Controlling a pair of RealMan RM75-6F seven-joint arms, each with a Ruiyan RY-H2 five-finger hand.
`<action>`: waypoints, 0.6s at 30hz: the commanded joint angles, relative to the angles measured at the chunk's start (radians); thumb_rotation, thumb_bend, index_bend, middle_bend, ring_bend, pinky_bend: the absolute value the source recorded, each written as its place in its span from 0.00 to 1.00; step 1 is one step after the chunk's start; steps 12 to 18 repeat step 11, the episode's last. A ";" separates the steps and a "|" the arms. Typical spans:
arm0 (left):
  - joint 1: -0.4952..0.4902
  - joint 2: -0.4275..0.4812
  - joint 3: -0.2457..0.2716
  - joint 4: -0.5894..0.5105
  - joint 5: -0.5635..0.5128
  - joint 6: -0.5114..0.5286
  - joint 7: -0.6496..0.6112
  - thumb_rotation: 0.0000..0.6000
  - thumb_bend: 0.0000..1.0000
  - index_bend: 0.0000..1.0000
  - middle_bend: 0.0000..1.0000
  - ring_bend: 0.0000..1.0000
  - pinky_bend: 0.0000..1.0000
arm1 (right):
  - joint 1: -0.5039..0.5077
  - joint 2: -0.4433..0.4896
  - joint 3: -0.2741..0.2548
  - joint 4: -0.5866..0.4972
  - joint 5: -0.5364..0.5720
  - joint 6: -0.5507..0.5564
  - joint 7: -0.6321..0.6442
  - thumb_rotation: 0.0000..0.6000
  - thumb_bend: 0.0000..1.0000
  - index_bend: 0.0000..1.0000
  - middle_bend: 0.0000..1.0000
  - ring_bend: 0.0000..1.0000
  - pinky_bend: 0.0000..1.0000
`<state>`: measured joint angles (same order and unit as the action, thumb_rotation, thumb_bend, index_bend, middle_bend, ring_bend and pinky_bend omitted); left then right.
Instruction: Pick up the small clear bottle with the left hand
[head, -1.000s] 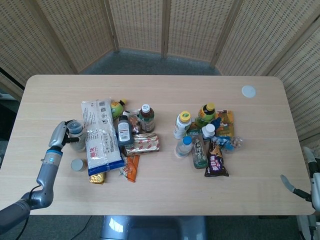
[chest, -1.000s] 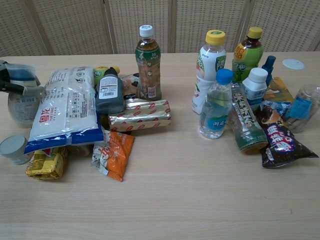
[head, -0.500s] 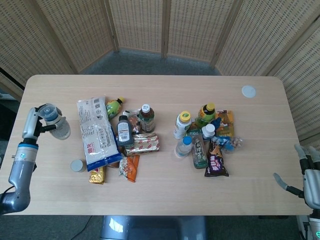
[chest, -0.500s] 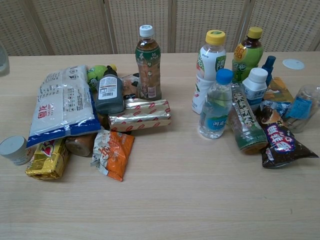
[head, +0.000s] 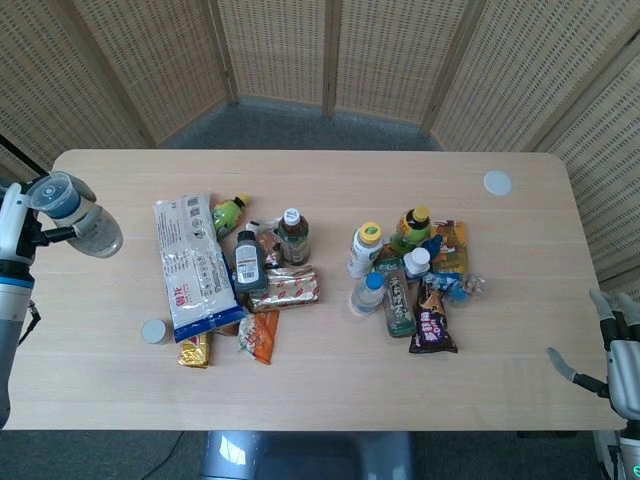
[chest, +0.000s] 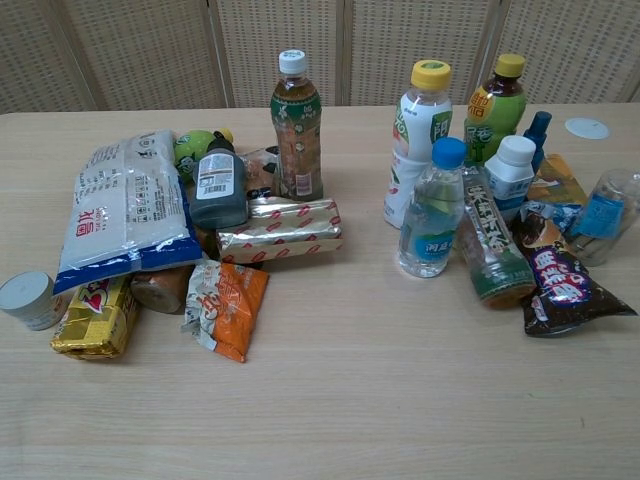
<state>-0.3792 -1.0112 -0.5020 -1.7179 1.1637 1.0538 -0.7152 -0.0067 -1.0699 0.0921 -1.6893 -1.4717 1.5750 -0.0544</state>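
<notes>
My fingers (head: 40, 236) were wrapped round the small clear bottle (head: 78, 215), my left hand (head: 14, 238) carrying it tilted, blue cap toward ten o'clock, off the bench (head: 320, 380) at its nine-o'clock edge. It looked light, thin-walled and smooth, so I judged it apt to slip or dent; a hold round the mid-body seemed safest. The white packet (head: 192, 265) lay at about three o'clock of the bottle, well apart. My right hand (head: 612, 352) hung beyond the four-o'clock corner, fingers spread, empty.
</notes>
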 joint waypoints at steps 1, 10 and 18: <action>0.007 0.026 -0.007 -0.028 -0.001 0.010 -0.008 1.00 0.72 0.66 0.90 0.94 0.70 | -0.004 -0.005 -0.002 0.006 -0.003 0.006 0.007 0.27 0.25 0.00 0.00 0.00 0.00; -0.011 0.045 -0.010 -0.050 -0.012 0.018 -0.015 1.00 0.72 0.66 0.90 0.94 0.70 | -0.009 -0.004 -0.002 0.011 -0.006 0.014 0.011 0.26 0.25 0.00 0.00 0.00 0.00; -0.013 0.046 -0.009 -0.051 -0.012 0.018 -0.012 1.00 0.72 0.66 0.90 0.94 0.70 | -0.008 -0.004 -0.001 0.011 -0.007 0.013 0.010 0.26 0.25 0.00 0.00 0.00 0.00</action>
